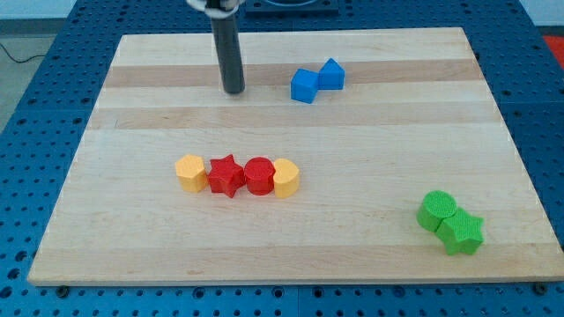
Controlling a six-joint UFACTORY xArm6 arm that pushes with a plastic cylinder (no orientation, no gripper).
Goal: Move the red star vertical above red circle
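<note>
Red star [226,175] beside red circle [259,175], untouched; my tip [233,90], the tool, bare, holding nothing, well above.

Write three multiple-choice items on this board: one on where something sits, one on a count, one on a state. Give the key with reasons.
1. Where is my tip relative to the red star?
A. Toward the view's top, apart from it
B. Touching its right side
C. Below it, toward the view's bottom

2. How many blocks lie on the board?
A. Six
B. Eight
C. Ten

3. How does the red star stand to the red circle?
A. Stacked on top of it
B. Far apart from it
C. Right beside it on the view's left, in one row

Key: 1 A, the rod ends well above the row, with bare wood between. 2 B, two yellow, two red, two blue, two green. 3 C, star and circle sit side by side in the middle of the row, flanked by yellow blocks.
</note>
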